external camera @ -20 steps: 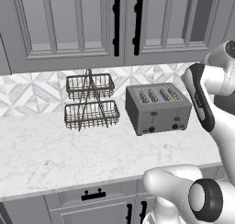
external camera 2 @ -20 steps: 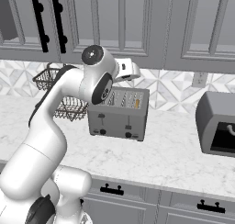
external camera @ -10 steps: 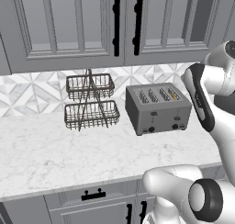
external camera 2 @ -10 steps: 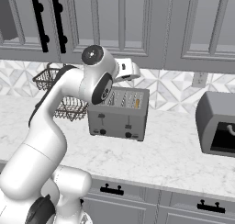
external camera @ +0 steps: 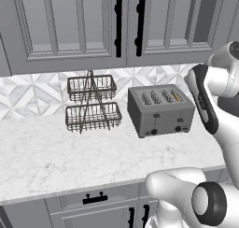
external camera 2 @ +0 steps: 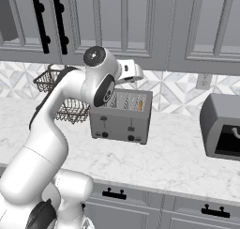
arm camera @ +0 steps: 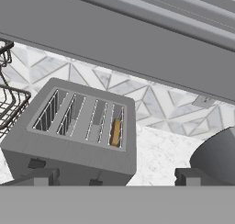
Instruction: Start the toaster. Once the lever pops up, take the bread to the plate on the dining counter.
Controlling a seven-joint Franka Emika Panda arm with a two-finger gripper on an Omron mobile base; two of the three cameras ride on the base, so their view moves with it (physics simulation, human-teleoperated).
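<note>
The gripper [arm camera: 112,176] hangs wide open above the toaster [arm camera: 75,129], whose rightmost slot holds the bread [arm camera: 115,132].

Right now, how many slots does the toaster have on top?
4, side by side across the top of the toaster. The bread stands in the rightmost one in the hand view; the others look empty.

Two flanking base views, one close overhead hand view, toaster [external camera: 160,110] shared.

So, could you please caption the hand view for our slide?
Open end effector above the toaster, bread sitting in its rightmost slot.
</note>
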